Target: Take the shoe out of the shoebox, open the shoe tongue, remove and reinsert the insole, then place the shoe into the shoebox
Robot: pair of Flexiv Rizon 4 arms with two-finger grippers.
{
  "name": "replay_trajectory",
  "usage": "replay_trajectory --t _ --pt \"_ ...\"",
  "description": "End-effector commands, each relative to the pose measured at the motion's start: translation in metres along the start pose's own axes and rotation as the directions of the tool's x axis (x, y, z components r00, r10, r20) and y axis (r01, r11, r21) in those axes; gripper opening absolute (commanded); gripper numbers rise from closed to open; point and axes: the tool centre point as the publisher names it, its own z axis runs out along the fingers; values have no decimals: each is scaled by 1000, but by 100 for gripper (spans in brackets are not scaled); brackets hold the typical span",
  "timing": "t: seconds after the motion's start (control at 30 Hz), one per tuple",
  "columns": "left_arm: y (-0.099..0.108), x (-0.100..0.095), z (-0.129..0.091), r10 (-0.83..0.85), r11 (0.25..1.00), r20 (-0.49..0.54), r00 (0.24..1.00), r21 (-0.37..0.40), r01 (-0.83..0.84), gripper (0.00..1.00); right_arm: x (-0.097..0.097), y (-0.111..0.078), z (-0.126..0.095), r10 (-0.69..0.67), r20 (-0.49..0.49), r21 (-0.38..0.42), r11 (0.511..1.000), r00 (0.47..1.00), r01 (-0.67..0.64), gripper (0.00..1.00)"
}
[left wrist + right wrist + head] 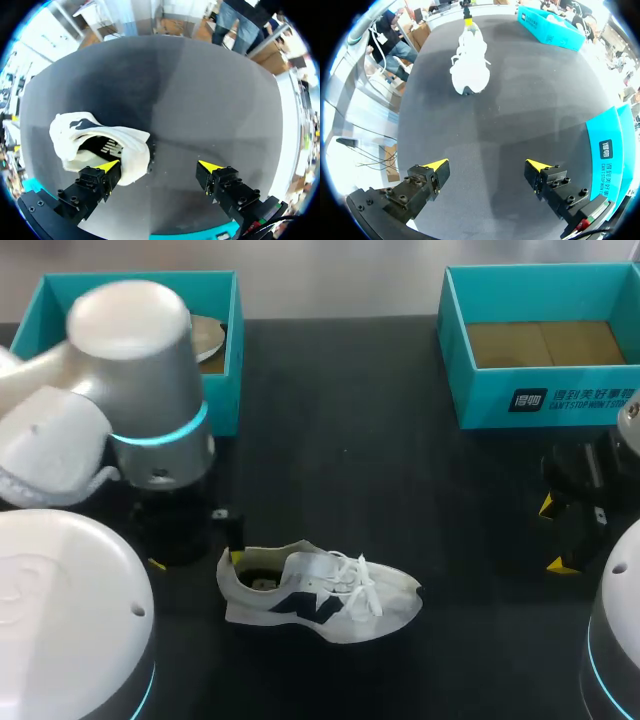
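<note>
One white shoe (320,595) (100,150) (468,70) lay on its sole on the dark table (380,470), outside both teal shoeboxes. Its long axis ran across the table, heel toward the left arm and toe toward the right arm. It had a dark emblem on its side, loose white laces and a dark insole with white print. Behind the toe and well apart from it, the right shoebox (540,400) carried a black logo and lettering on its near wall. The left shoebox (225,360) stood behind the heel. The left gripper (196,560) (160,166) stood with fingers spread wide, one yellow tip at the heel collar and the other clear of the shoe. The right gripper (553,534) (487,164), also spread and holding nothing, hung well beyond the toe.
</note>
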Motion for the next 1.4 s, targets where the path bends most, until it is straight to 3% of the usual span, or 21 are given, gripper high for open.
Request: replay_trajectory --t 0.03,0.2,0.37,0.5,0.93,1.1,1.33,1.4 --pt "-6 47 -25 -90 994 328 941 83 66 100 1 0 1 0 2 1 1000 1000 0 100" --pt "-13 48 -39 -94 993 408 908 106 55 100 1 0 1 0 2 1 1000 1000 0 100" --pt "-15 51 -41 -168 976 479 862 202 78 100 1 0 1 0 2 1 1000 1000 0 100" --pt "-14 58 -40 -301 934 500 812 325 146 100 1 0 1 0 2 1 1000 1000 0 100" --pt "-13 59 -40 -298 934 489 820 327 144 100 1 0 1 0 2 1 1000 1000 0 100" --pt "3 65 -38 -630 728 420 654 611 309 100 1 0 1 0 2 1 1000 1000 0 100" --pt "16 77 -21 -875 410 228 428 819 402 100 1 0 1 0 2 1 1000 1000 0 100" --pt "18 79 -14 -936 309 160 313 799 516 100 1 0 1 0 2 1 1000 1000 0 100"
